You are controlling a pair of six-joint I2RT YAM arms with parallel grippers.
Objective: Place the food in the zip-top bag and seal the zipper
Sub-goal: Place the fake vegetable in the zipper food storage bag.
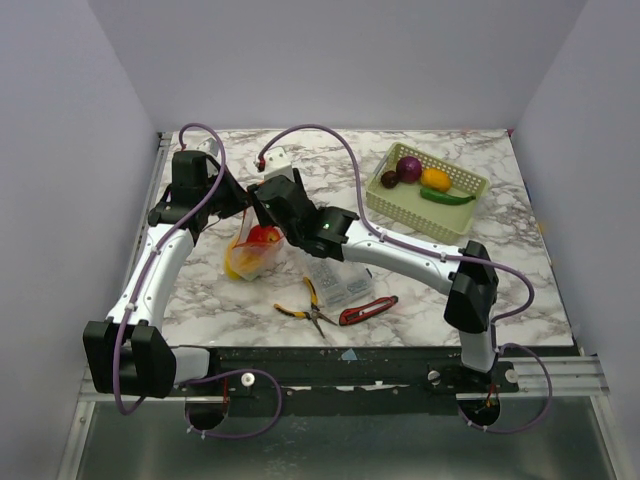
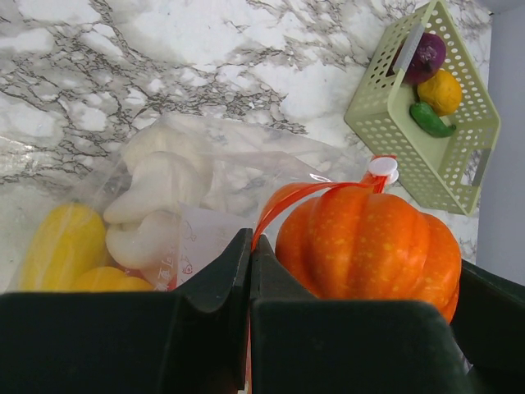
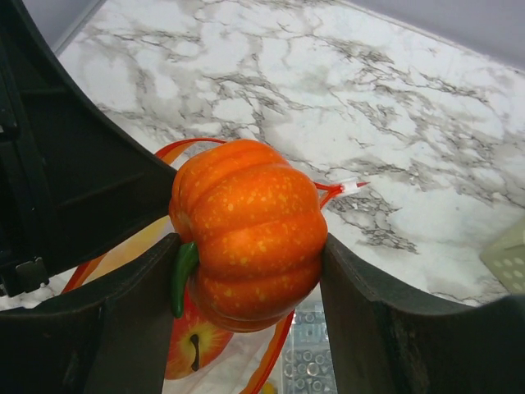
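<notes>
— What has your left claw got?

— My left claw (image 2: pixel 249 246) is pinched tight on the mouth edge of the zip-top bag (image 2: pixel 230 156), which lies on the marble surface (image 1: pixel 215 300) left of the middle. The zipper (image 2: pixel 277 197) comes out from between my fingers and runs up to its white slider (image 2: pixel 382 168).

— And inside the bag?

— Some yellow pieces (image 2: pixel 61 246) at the left and a white lumpy piece (image 2: pixel 160 193) just beside them. My other wrist camera shows a red-and-yellow apple (image 3: pixel 193 345) under the plastic.

— Your right claw?

— My right claw (image 3: pixel 246 246) is clamped on an orange pumpkin (image 3: pixel 246 205), one finger on each flank. It sits right at the bag's mouth, with the orange-red strip looping round it.

— Further right?

— Toward the front edge lie yellow-handled pliers (image 1: pixel 300 312), a clear compartment box (image 1: pixel 338 285) and a red-handled tool (image 1: pixel 368 311). Well apart, at the far right, a pale green basket (image 1: pixel 415 222) holds a purple onion (image 1: pixel 409 168), a yellow lemon (image 1: pixel 436 179), a green pepper (image 1: pixel 445 197) and a small dark piece (image 1: pixel 390 179).
</notes>
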